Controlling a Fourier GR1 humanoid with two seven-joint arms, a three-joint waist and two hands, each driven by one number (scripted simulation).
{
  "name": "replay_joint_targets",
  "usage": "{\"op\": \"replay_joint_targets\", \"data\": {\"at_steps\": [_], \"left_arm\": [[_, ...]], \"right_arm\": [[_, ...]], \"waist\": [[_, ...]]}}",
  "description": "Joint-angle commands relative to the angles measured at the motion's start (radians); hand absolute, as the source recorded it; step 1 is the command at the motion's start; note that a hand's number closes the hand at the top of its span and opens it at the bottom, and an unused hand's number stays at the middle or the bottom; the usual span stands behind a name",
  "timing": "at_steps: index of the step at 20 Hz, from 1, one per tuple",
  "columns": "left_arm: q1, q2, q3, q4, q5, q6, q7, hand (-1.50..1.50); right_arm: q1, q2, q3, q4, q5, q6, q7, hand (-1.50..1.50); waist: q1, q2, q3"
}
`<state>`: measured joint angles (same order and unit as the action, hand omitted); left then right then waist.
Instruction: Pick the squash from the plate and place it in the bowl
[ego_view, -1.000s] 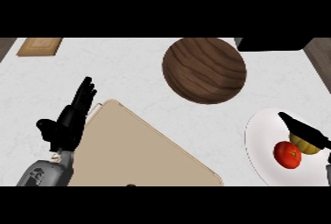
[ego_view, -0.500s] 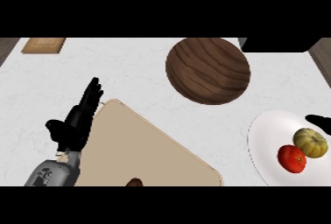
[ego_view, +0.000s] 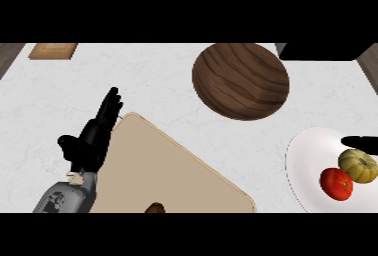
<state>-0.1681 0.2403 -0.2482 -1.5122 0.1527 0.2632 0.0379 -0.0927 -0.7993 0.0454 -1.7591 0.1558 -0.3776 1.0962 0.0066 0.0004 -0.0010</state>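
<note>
Left hand (ego_view: 92, 137) relaxed, resting at 9 | right hand (ego_view: 359, 141) barely visible at 3, grip unclear to me | squash (ego_view: 359, 165) touches tomato (ego_view: 337, 183) on plate (ego_view: 306, 165); I risk nudging tomato | bowl (ego_view: 240, 81) at 12.

A tan cutting board (ego_view: 170, 170) lay at an angle across the white marble counter (ego_view: 155, 80), its near end reaching the view's lower edge. A red tomato (ego_view: 337, 183) sat at far right. A small wooden board (ego_view: 53, 50) rested in the far left corner.
</note>
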Motion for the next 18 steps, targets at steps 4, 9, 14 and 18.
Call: {"op": "replay_joint_targets", "data": {"at_steps": [4,9,14,18], "left_arm": [[0.065,-0.008,-0.003,-0.07,-0.018,-0.003,0.016,0.0],[0.033,-0.024,0.025,-0.091,-0.036,-0.01,0.07,0.0],[-0.006,-0.028,0.06,-0.066,-0.074,-0.045,0.089,0.0],[0.012,-0.083,0.06,-0.014,-0.103,-0.049,0.038,0.0]], "right_arm": [[0.07,0.021,-0.026,0.046,-0.077,0.11,0.025,-1.5],[0.116,0.056,-0.101,0.016,-0.097,0.142,-0.034,-1.5],[0.125,0.158,-0.13,-0.057,-0.036,0.114,-0.04,-1.5],[0.1,0.201,-0.175,-0.06,-0.014,0.144,-0.054,-1.5]], "waist": [[-0.007,-0.002,0.001],[-0.01,-0.002,0.001],[-0.009,-0.001,0.001],[-0.008,-0.001,0.001]]}}
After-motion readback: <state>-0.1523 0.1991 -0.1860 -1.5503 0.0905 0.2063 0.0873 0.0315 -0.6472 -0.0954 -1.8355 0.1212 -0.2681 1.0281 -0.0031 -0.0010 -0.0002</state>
